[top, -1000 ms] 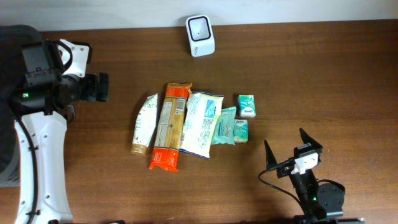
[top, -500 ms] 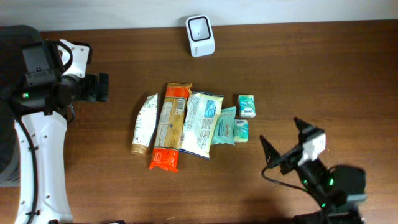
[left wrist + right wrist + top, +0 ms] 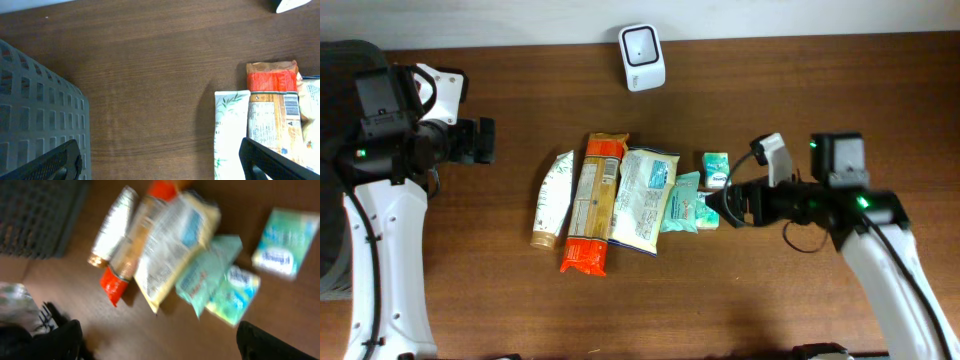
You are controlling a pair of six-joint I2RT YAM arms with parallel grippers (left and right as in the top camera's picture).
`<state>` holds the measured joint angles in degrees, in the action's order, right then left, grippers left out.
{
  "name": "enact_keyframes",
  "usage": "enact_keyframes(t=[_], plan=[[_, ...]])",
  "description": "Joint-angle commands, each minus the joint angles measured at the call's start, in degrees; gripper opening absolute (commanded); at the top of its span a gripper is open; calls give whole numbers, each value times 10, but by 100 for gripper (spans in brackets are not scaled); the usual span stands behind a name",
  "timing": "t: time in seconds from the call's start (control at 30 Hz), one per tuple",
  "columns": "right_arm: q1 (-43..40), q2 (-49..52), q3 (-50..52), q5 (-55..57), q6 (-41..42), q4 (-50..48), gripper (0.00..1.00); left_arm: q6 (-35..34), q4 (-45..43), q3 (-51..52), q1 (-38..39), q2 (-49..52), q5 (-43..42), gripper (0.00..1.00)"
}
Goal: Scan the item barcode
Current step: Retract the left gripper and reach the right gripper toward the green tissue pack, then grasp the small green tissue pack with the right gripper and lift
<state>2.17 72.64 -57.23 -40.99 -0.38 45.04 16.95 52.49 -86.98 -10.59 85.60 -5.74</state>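
The items (image 3: 630, 200) for scanning lie side by side in a loose row at the middle of the dark wooden table (image 3: 840, 90), none of them lifted.

Starting from the far left, a grey mesh basket (image 3: 35, 110) sits at the table's edge, seen through the left wrist camera. Just past it, the left gripper (image 3: 488, 140) hangs over bare wood, well apart from the row. Its jaws are spread wide with nothing between them.

Then the row itself. First comes a white tube (image 3: 551, 200) with a tan cap pointing toward the near edge. Pressed against it is a long orange packet (image 3: 593, 215), its printed label facing up. Next is a white pouch (image 3: 645, 180) with blue print, lying partly over the orange packet's edge. A crumpled teal packet (image 3: 683, 200) is tucked against the pouch's right side. After that come two small teal boxes, the upper box (image 3: 717, 169) standing a little clear and the lower box (image 3: 706, 210) touching the teal packet.

Behind the row, near the far edge and roughly above the pouch, stands the white scanner (image 3: 642, 43), well apart from everything.

On the right, the right gripper (image 3: 745, 180) reaches in toward the two small boxes. Its jaws gape wide and grip nothing. One dark finger (image 3: 730, 205) shows by the lower box but is still high above it, not touching. The right wrist view is blurred.
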Motion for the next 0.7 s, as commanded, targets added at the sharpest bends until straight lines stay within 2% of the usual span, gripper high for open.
enact_keyframes(t=[0.0,0.03,0.13,0.37,0.43,0.6,0.67], plan=[[-3,87,-6,102,140,10,90,7,-1,-2,-2,-11,-4,99],[-3,123,-6,162,195,16,72,7,-1,-2,-2,-11,-4,99],[-3,182,-6,184,219,11,55,7,-1,-2,-2,-11,-4,99],[59,261,-6,175,221,-51,55,7,-1,-2,-2,-11,-4,99],[79,280,-6,197,264,-77,54,7,-1,-2,-2,-11,-4,99],[95,313,-6,216,303,-98,37,7,-1,-2,-2,-11,-4,99],[107,313,-6,216,309,-100,18,7,-1,-2,-2,-11,-4,99]])
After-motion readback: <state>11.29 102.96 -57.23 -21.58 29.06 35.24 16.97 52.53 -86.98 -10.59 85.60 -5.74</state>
